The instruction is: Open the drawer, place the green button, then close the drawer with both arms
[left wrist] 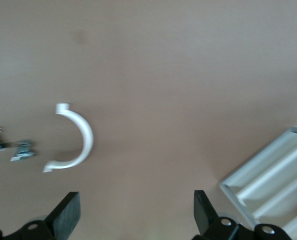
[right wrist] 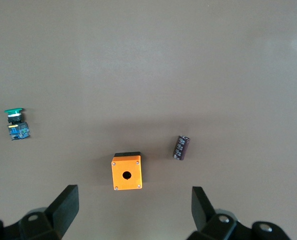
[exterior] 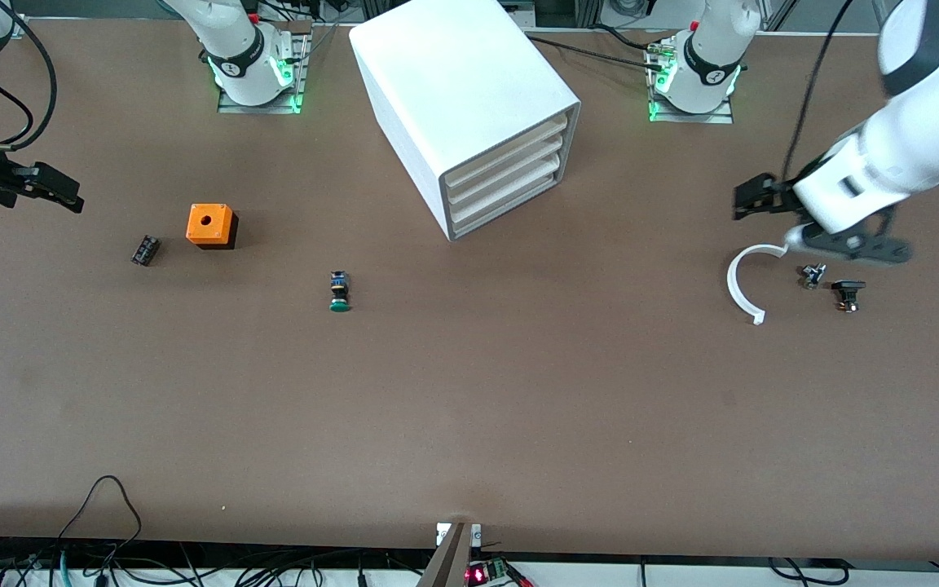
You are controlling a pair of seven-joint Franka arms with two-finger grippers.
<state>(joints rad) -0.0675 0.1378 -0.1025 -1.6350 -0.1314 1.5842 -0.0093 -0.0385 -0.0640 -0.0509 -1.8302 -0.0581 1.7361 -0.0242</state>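
On the brown desk (exterior: 469,408) stand one white cabinet (exterior: 453,90) with four stacked drawers, all pushed in, and the drawer (exterior: 510,210) of the task is the bottommost of them. One button (exterior: 340,292) lies on its side in the open, its green cap turned toward the front camera, nearer to that camera than the cabinet and toward the right arm's end of the desk. One orange cube (exterior: 210,225) with a hole in its top sits farther toward that end, and one small black part (exterior: 145,249) lies just beside the cube, a little nearer the camera. Toward the left arm's end lie one white curved half-ring (exterior: 742,281) and two small dark parts (exterior: 832,285) beside it. Two arms are in view. The right pincer (right wrist: 133,210) hangs over the desk's right-arm end with its fingers spread wide and nothing between them; in its wrist view the cube lies close before the fingers, the black part beside it, and the button well apart from the pincer to one side. The left pincer (left wrist: 136,212) hangs over the half-ring's end of the desk, fingers likewise wide apart and empty, with the cabinet's drawer fronts well apart from it at the edge of its wrist view.
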